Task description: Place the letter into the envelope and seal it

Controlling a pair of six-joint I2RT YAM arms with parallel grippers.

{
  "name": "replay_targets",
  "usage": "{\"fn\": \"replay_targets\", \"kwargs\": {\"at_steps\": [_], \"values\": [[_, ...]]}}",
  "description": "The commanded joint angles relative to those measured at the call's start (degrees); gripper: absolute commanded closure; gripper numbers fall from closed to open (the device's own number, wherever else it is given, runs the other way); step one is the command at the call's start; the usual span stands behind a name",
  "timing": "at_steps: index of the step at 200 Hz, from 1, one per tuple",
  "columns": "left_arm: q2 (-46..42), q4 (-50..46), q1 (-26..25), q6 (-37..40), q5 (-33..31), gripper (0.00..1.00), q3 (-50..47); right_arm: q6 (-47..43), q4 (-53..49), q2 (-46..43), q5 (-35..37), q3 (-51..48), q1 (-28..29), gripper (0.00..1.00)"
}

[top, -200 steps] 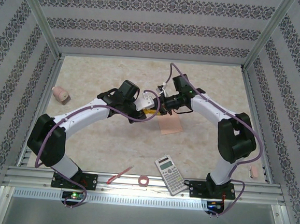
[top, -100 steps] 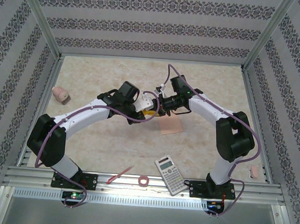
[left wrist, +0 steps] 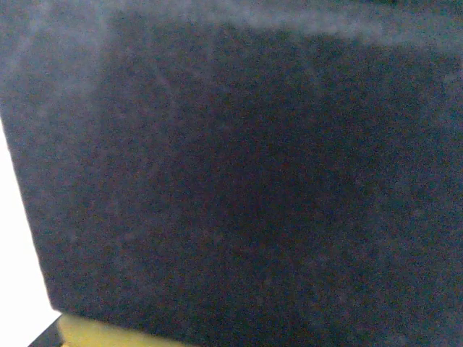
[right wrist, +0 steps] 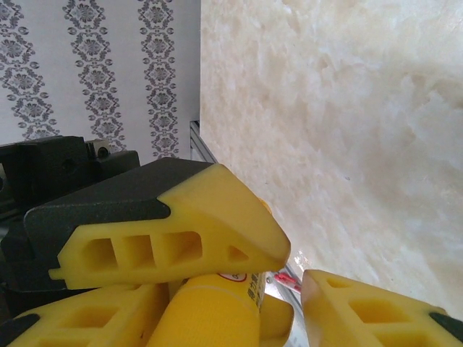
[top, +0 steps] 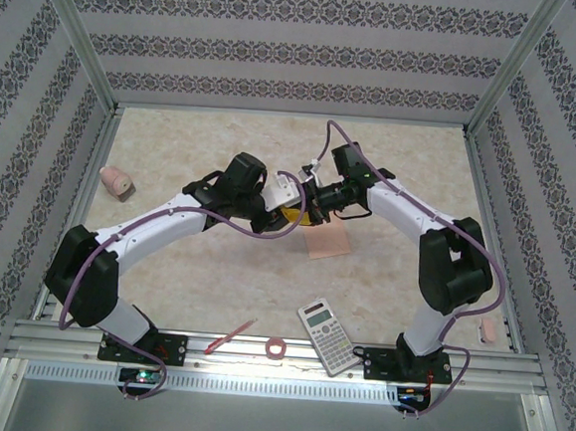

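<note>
Jaws of the right gripper point(right wrist: 296, 271) have just sprung apart over the table's point(top: 174, 147) middle, with a yellow tube between them. Left gripper point(top: 287, 207) meets it, grip impossible to tell. Envelope point(top: 328, 242) lies flat just beside, apparently not yet filled.

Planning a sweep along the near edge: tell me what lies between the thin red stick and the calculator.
A small pink ring lies there, apart from both, in the top view.
</note>
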Motion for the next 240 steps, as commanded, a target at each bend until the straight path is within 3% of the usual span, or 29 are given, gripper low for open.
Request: {"fn": "replay_targets", "kwargs": {"at_steps": [1,147,240], "values": [[-1.04,14.0,-2.26,0.63,5.75,1.0,2.23,-1.74,-1.07,-1.61,-4.33,1.16,2.35,0.48],[1.95,11.04,-0.25,-2.42,4.24,1.0,2.6,-5.96,-7.31,-5.94,-4.01,1.03,-5.02,0.48],[1.77,12.35,3.75,-6.9,5.99,1.0,1.94,-10.26,-13.25,-6.83,-3.58,2.85,-8.0,0.48]]}}
